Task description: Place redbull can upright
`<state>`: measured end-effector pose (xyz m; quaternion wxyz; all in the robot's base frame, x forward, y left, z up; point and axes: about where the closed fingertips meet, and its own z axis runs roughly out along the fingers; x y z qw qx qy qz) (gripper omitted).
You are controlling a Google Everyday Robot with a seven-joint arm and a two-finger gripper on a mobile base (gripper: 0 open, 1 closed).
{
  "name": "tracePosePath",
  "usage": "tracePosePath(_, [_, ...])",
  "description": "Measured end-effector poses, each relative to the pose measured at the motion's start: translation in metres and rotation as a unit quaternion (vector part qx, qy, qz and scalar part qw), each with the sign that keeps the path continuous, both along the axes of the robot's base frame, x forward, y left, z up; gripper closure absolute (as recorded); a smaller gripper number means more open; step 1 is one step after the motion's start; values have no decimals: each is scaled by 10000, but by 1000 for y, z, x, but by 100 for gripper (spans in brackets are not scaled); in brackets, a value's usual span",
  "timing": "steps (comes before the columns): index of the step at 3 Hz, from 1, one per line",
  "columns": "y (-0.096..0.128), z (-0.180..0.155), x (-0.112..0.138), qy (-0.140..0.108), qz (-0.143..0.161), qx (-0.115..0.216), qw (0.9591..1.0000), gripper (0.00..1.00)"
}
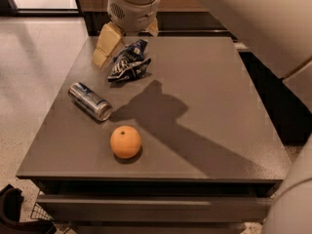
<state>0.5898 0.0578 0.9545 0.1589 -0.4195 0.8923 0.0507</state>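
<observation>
Claw point(127, 42) hovers above the far left of the table point(219, 106), fingers apart, gripping nothing; crumpled snack bag point(129, 62) just beneath; redbull can point(90, 101) lies on its side nearer the camera, apart from the claw; orange point(126, 142) nearer still.
</observation>
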Motion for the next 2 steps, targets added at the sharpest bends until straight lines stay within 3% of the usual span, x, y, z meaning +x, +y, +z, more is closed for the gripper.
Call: tracePosePath(2, [39,-29,2,418,-129,-288,9986,0])
